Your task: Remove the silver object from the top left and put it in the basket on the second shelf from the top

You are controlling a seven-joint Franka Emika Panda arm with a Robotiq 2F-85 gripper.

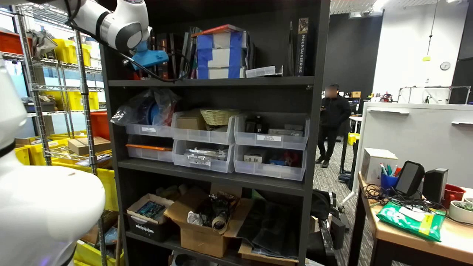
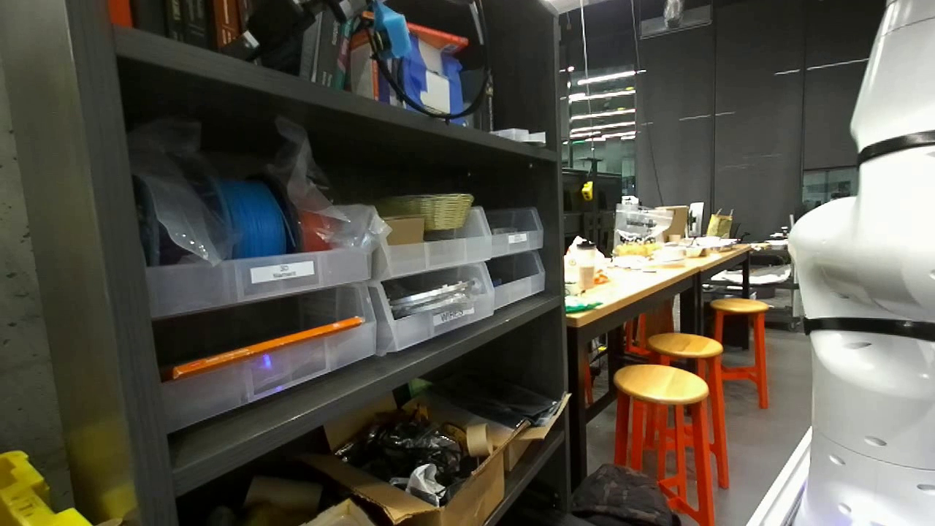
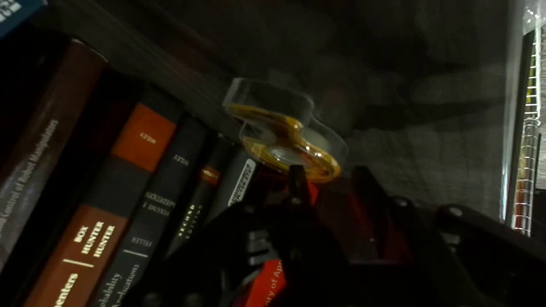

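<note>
- The clear, glinting object (image 3: 290, 132), which I take for the silver one, lies up on the top level beside the book spines (image 3: 100, 230).
- The gripper (image 3: 329, 170) has its jaws only narrowly apart, right at the object's rounded end; I see nothing clamped, and can't tell if a tip touches it.
- With so little gap, pressing in might shove the thing along instead of straddling it; pinched by that smooth curved end, it could squirt free.
- The spines crowd one side, with a red book (image 3: 266, 279) behind the jaws, so a finger could catch there.
- A loose cable (image 2: 443, 117) loops near the blue-taped stack (image 1: 221, 55) and might snag on the way out.
- The woven basket (image 1: 220, 118) sits in a clear bin (image 1: 203, 135) on the second shelf (image 1: 207, 176), under the upper board (image 1: 210, 82); a careless reach could knock that edge.
- Next door, a plastic bag (image 1: 166, 99) bulges up, easily brushed.
</note>
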